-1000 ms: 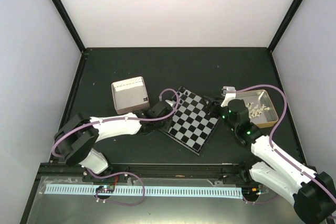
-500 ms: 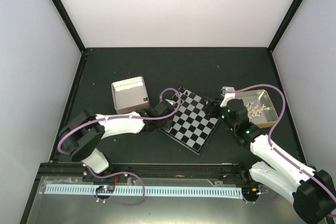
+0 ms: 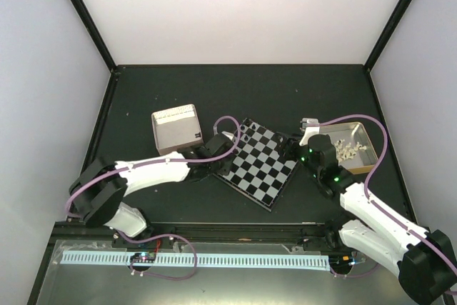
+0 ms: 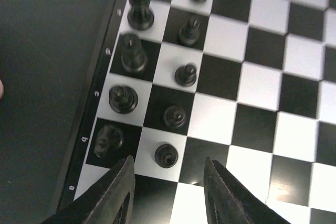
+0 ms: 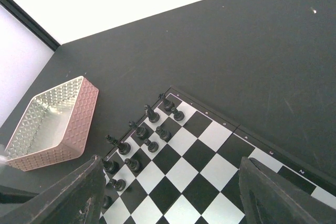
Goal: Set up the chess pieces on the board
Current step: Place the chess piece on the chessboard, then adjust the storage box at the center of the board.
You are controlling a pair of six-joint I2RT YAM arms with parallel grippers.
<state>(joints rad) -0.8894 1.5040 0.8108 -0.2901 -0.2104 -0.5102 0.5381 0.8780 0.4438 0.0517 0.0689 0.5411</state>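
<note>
The board (image 3: 265, 169) lies tilted at mid table. Several black chess pieces (image 3: 240, 133) stand in two rows along its upper left edge. They show close up in the left wrist view (image 4: 133, 55) and in the right wrist view (image 5: 140, 130). My left gripper (image 3: 227, 149) is open and empty over that edge. A black pawn (image 4: 166, 155) stands just ahead of its fingertips (image 4: 119, 190). My right gripper (image 3: 289, 149) is open and empty above the board's right corner, with nothing between its fingers (image 5: 79, 195). Pale chess pieces (image 3: 348, 149) lie in a tin at the right.
A metal tin (image 3: 368, 153) holding the pale pieces stands right of the board. A pink-sided tin (image 3: 176, 128) stands left of the board; it also shows in the right wrist view (image 5: 52, 121). Dark table, walls on three sides.
My left gripper has shifted a little up and left. My right gripper has edged slightly left toward the board. Both stay open.
</note>
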